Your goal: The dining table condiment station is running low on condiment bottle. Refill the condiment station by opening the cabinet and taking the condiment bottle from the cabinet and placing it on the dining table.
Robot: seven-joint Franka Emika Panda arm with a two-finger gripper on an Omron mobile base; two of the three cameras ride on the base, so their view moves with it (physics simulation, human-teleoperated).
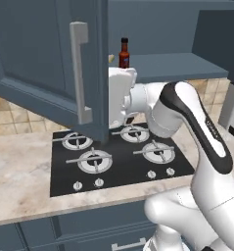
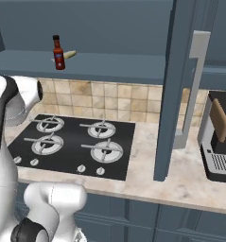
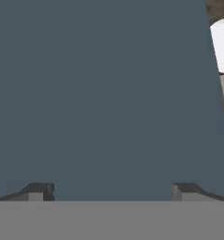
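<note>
The condiment bottle [image 1: 124, 53] [image 2: 58, 53], dark red-brown with a red label and black cap, stands upright on the cabinet's bottom shelf [image 2: 100, 64]. The cabinet is open: its left door [image 1: 40, 63] swings out over the hob, and its right door [image 2: 173, 90] shows edge-on. My white hand [image 1: 120, 93] sits just below the shelf, right behind the left door's edge, which hides the fingers there. In the hand view my gripper [image 3: 112, 191] is open, fingertips wide apart, with nothing between them, facing a flat blue door panel close up. The dining table is out of view.
A black gas hob [image 1: 118, 157] [image 2: 72, 144] lies in the stone counter [image 1: 20, 171] under the cabinet. A small yellowish item [image 2: 70, 55] lies on the shelf beside the bottle. A boxy appliance [image 2: 218, 142] stands at the counter's right end. Both door handles [image 1: 79, 73] [image 2: 192, 90] jut outward.
</note>
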